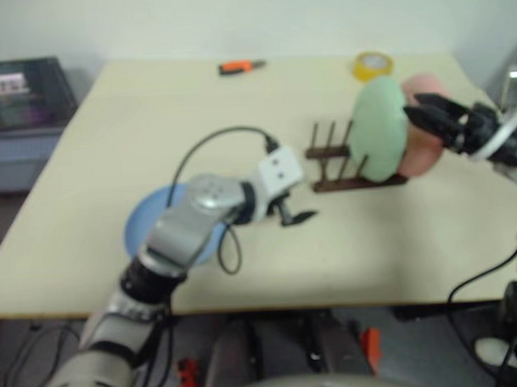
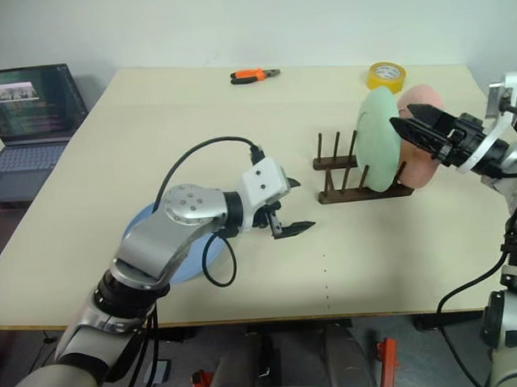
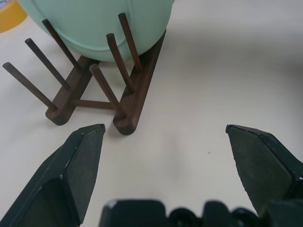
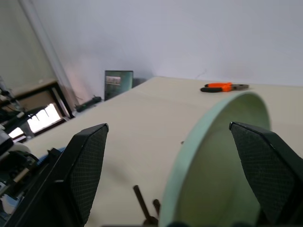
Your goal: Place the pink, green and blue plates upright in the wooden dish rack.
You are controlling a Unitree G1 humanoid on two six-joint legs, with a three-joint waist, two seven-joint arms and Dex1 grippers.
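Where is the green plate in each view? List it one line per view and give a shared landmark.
Left eye view: green plate stands upright in the rack, right of centre.
Right eye view: same spot, in front of the pink plate.
Left wrist view: across the top, behind the pegs.
Right wrist view: its rim curves up between the claw's fingers.
Shared landmark: the rack.

A pale cream table filled the middle of the room, backed by a plain white wall. Off its far left edge an open laptop glowed on a lower surface. Orange-handled pliers and a yellow tape roll lay near the far edge
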